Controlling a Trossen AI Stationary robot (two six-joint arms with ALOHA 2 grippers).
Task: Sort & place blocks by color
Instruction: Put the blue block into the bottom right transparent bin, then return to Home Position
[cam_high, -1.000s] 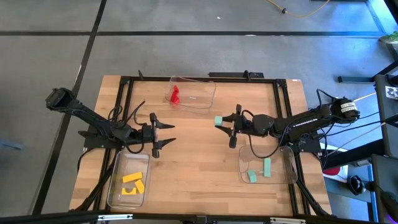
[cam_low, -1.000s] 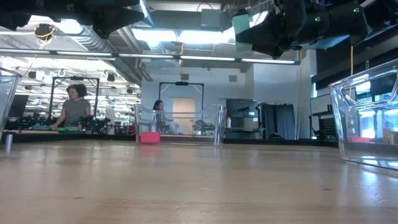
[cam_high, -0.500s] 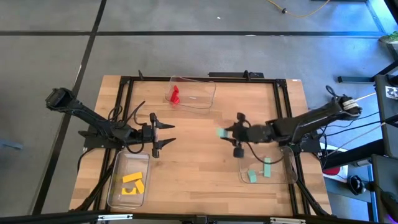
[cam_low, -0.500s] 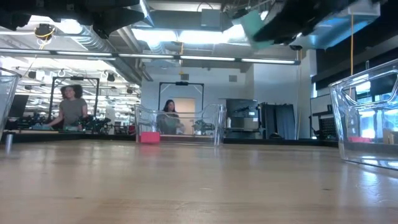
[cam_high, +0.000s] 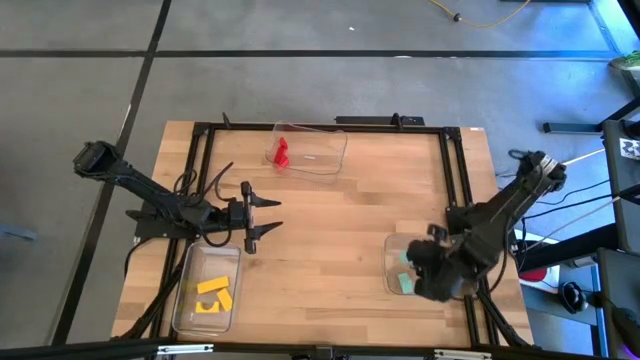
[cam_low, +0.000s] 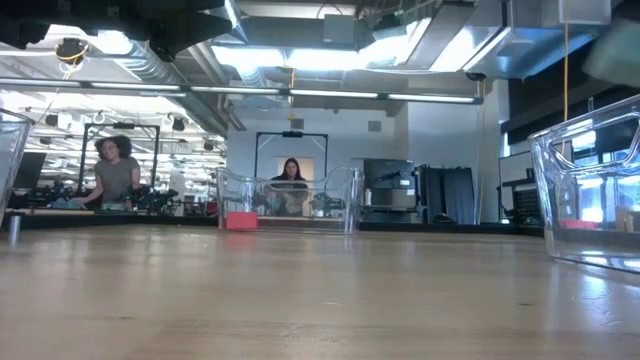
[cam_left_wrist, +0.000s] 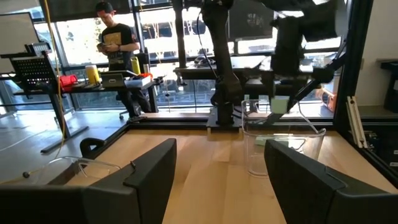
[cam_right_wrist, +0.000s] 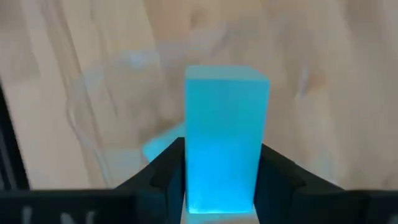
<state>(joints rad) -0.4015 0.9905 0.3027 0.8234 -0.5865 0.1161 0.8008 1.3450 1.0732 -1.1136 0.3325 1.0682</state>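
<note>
My right gripper (cam_high: 432, 272) hangs over the clear tray (cam_high: 388, 250) at the table's near right, shut on a pale teal block (cam_right_wrist: 227, 137). In the high view the arm hides most of that block. Another teal block (cam_high: 403, 283) lies flat on that tray's floor. The left wrist view shows the held teal block (cam_left_wrist: 278, 104) above the tray (cam_left_wrist: 252, 149). My left gripper (cam_high: 270, 217) waits open over the table's left, beside the tray with the yellow blocks (cam_high: 213, 295). Red blocks (cam_high: 282, 152) lie in the far tray. My right gripper pinches the teal block between its two fingers (cam_right_wrist: 163, 169), which lie on two opposite side faces at its lower part (cam_right_wrist: 211, 186). It comes from above, pointing down. The block is lifted clear over the tray and sticks out beyond the fingertips.
Three clear trays stand on the wooden table: far middle (cam_high: 310, 150), near left (cam_high: 195, 262), near right. The middle of the table (cam_high: 330, 235) is bare wood. Black frame rails run along the table's sides. People stand in the room beyond (cam_low: 118, 170).
My right gripper has carried the teal block from over the table's middle toward the near right, ending over the tray with the teal blocks, and has tipped to point down. It has stayed shut on the block. The left arm has kept still.
</note>
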